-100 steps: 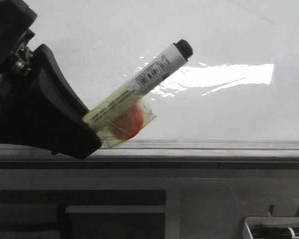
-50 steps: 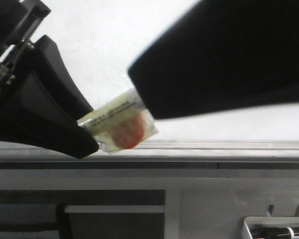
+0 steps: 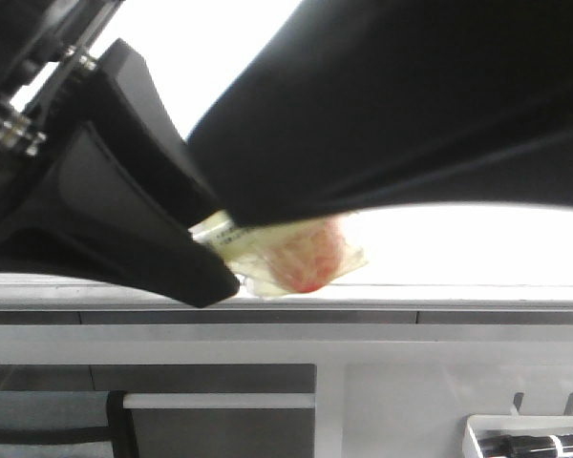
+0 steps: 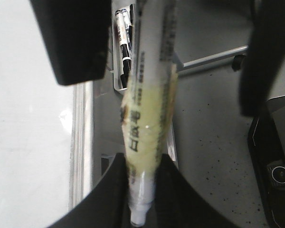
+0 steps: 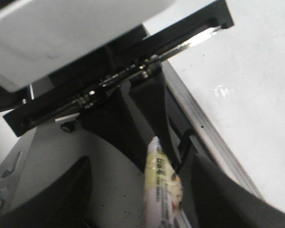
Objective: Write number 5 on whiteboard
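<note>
My left gripper (image 3: 210,240) is shut on a white marker pen (image 3: 296,253) wrapped in yellowish tape with a red sticker. In the left wrist view the pen (image 4: 149,109) runs out from between my left gripper's (image 4: 142,159) fingers. My right gripper (image 5: 142,166) is open, its fingers standing wide on either side of the pen (image 5: 161,187) without touching it. In the front view the right gripper's (image 3: 411,114) dark bulk hides the pen's cap end. The whiteboard (image 3: 477,243) lies behind, also in the wrist views (image 4: 28,142) (image 5: 251,95). No number 5 shows on it.
The whiteboard's grey metal edge strip (image 3: 363,305) runs along its near side. A small tray (image 3: 525,441) with spare markers sits at the lower right, also in the left wrist view (image 4: 123,47). Dark cabinet fronts (image 3: 210,420) lie below.
My right gripper has swung in from the right and now covers the pen's cap end. My left gripper has shifted a little right, still holding the pen.
</note>
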`<state>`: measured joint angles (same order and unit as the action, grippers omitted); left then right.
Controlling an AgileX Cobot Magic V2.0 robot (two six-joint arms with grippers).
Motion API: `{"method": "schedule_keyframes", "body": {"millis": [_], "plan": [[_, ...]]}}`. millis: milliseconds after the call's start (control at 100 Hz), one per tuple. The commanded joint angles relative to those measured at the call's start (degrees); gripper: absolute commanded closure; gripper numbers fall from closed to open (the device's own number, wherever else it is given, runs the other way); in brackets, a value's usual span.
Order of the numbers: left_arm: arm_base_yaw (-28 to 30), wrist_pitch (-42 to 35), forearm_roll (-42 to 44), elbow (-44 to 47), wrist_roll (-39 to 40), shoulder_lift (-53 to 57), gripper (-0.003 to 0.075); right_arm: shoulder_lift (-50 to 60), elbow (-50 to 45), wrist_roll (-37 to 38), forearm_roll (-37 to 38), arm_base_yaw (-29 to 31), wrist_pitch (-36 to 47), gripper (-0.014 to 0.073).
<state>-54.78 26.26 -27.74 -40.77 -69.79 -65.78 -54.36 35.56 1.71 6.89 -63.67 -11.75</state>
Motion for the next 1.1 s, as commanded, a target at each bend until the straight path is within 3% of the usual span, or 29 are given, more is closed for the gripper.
{"method": "schedule_keyframes", "body": {"millis": [0, 480, 1090], "plan": [[-0.5, -2.8, -1.3, -1.9, 0.0, 1.9, 0.0741, 1.7, 1.9, -0.7, 1.2, 1.6, 2.5, 0.0194], [3.1, -2.8, -0.4, -1.9, 0.0, 5.2, 0.0741, 9.9, 1.9, -0.6, 3.0, 2.3, -0.5, 0.0194], [3.1, -2.0, -4.7, -1.9, 0.0, 5.2, 0.0741, -3.5, 1.9, -0.6, 2.4, 2.3, 8.6, 0.0195]]}}
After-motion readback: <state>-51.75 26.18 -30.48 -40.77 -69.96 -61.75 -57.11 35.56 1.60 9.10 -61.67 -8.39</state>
